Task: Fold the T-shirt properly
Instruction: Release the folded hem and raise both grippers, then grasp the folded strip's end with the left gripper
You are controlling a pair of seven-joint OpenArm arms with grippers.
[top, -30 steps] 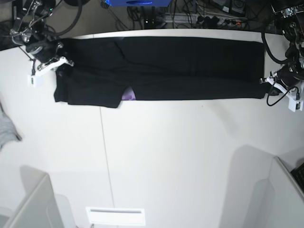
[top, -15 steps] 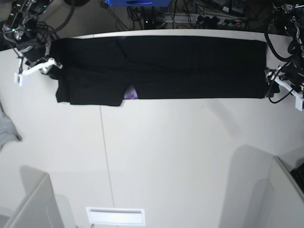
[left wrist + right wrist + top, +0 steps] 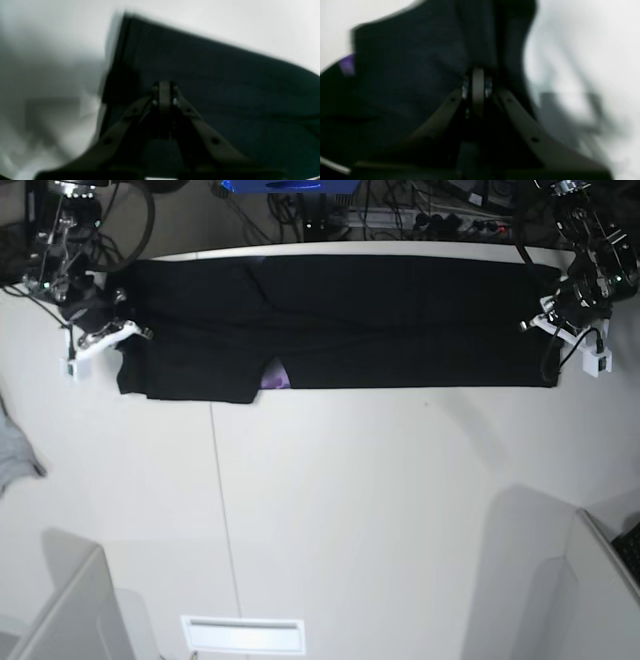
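Across the upper part of the base view the black T-shirt [image 3: 340,320] is lying flat as a long band on the white table [image 3: 350,510]; a sliver of purple print [image 3: 272,380] is peeking out at its lower edge; at the band's right end the left gripper [image 3: 548,323] is sitting with jaws pressed together, though any pinched cloth is too blurred to judge; at the left end the right gripper [image 3: 112,332] is likewise closed over the fabric's edge; a grey cloth [image 3: 14,450] is lying at the far left.

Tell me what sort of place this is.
Most likely a robotics lab bench: a white table with two robot arms at its ends, a black T-shirt spread flat between them, and cables and electronics crowded behind.
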